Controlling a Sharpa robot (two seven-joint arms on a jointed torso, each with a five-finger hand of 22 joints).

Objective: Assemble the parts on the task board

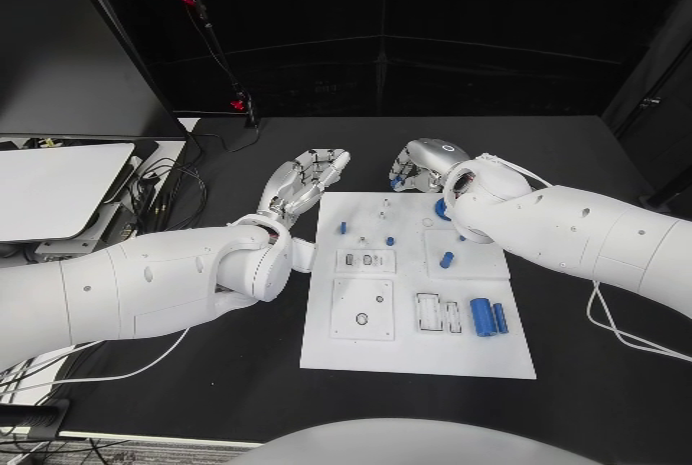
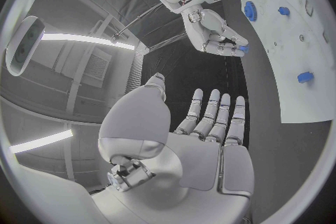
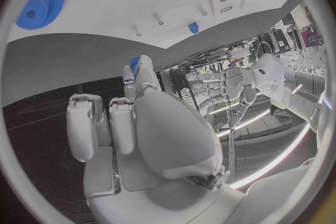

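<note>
The right hand [image 1: 418, 165] hovers just past the far edge of the task board [image 1: 418, 355], fingers curled, pinching a small blue part [image 3: 134, 63] at its fingertips. The left hand [image 1: 306, 182] hangs beside the board's far left corner, fingers straight and spread, holding nothing. The white board lies mid-surface [image 1: 577, 405] with a blue gear [image 1: 440, 210] near its far edge and two blue cylinders [image 1: 490, 316] toward its near right.
</note>
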